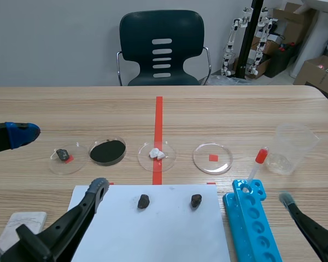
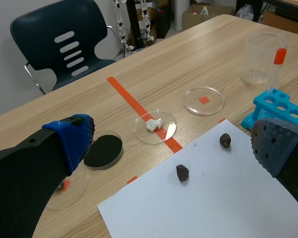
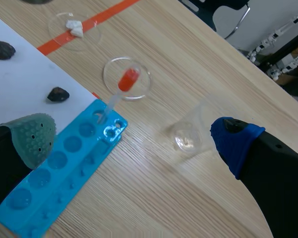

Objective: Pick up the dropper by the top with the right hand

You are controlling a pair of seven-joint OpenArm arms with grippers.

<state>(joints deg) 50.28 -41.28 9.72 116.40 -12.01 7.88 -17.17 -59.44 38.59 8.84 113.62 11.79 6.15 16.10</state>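
Observation:
The dropper (image 1: 257,162), a clear tube with an orange-red bulb, stands tilted in the far end hole of the blue tube rack (image 1: 252,222). In the right wrist view the dropper (image 3: 123,87) is ahead of my right gripper (image 3: 134,144), which is open and empty above the table. The right gripper (image 1: 315,176) hangs at the table's near right, right of the rack. My left gripper (image 1: 60,161) is open and empty over the near left. From the left wrist view the dropper (image 2: 276,65) rises from the rack (image 2: 275,105), far from the left gripper (image 2: 174,144).
A clear plastic beaker (image 1: 291,147) stands just right of the dropper. Several petri dishes (image 1: 212,158) line the table's middle. A white paper sheet (image 1: 164,229) carries two dark stones (image 1: 144,201). A folded cloth (image 1: 24,224) lies near left; a chair (image 1: 162,49) stands behind the table.

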